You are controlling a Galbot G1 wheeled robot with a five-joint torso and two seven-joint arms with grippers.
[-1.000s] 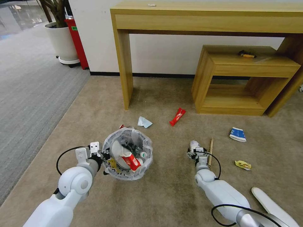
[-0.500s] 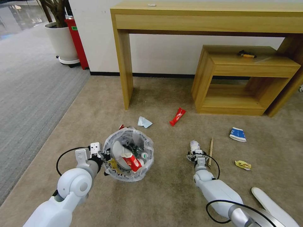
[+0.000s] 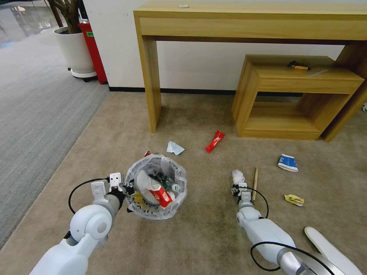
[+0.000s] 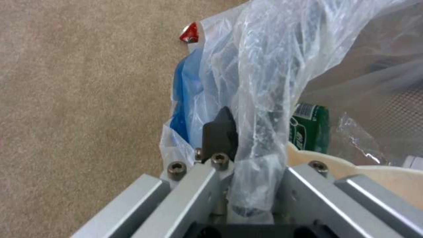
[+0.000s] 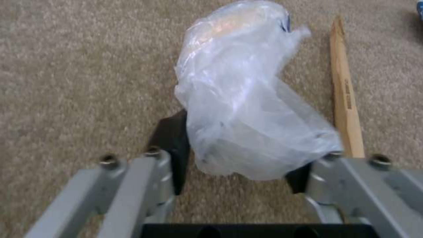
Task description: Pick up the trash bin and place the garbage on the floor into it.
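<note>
Trash bin (image 3: 156, 186): round, bag-lined, upright; whether it rests on the floor (image 3: 198, 233) or is lifted just clear cannot be told. It serves here as landmark. Left end effector (image 3: 126, 191): at the bin's left rim, clenched on the rim and its bag, as the left wrist view shows, with the bag bunched between the dark fingers (image 4: 219, 134). Contents of bin: red-white cup (image 3: 159, 194), green-label bottle (image 4: 309, 127), white slipper (image 3: 142, 183), other scraps not identifiable. Right end effector (image 3: 240, 188): to the right of the bin, low at the carpet, jaws about half open and closing on the white wad. White wad (image 5: 247, 96): crinkled plastic or paper, on the floor right of the bin, its near end lying between the open fingers (image 5: 174, 145). Wooden stick (image 3: 255, 178): just beside the wad, on the side away from the bin. Remaining litter, all on the floor: red wrapper (image 3: 215, 141) and pale folded scrap (image 3: 175, 148) beyond the bin toward the desk (image 3: 244, 23); blue-white carton (image 3: 288, 163) and yellow wrapper (image 3: 294, 199) farther right of the bin; second white slipper (image 3: 328, 250) far right and nearest the robot. Step in hand, as judged: bin secured, wad being taken. Next move calls for closing squarely on the wad without catching the stick, then carrying it over the bin's mouth.
</note>
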